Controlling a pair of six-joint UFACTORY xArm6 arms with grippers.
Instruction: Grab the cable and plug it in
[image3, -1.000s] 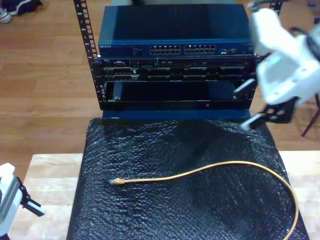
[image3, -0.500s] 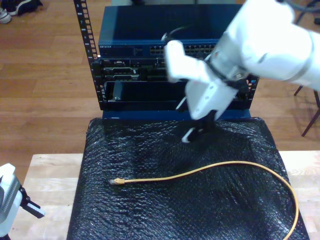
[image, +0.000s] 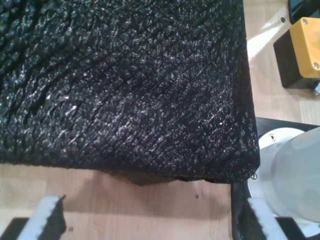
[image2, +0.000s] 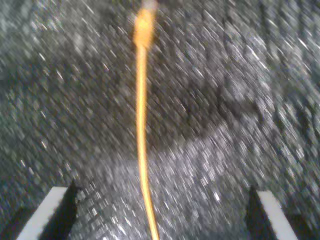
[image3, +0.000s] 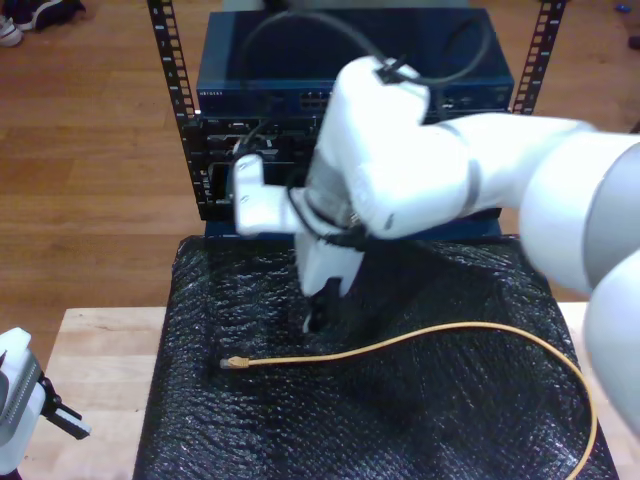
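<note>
Two open fingers (image2: 52, 210) straddle cable (image2: 141, 130).

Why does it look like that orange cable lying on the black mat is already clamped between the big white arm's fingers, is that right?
Not clamped. The cable does lie on the black mat, but my second gripper is open, its fingers standing apart on either side of it. The second wrist view shows this.

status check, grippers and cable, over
My second gripper open, above the cable, not touching. My first gripper open, over the black mat's corner. Cable loose on the mat, nothing between jaws and cable.
</note>
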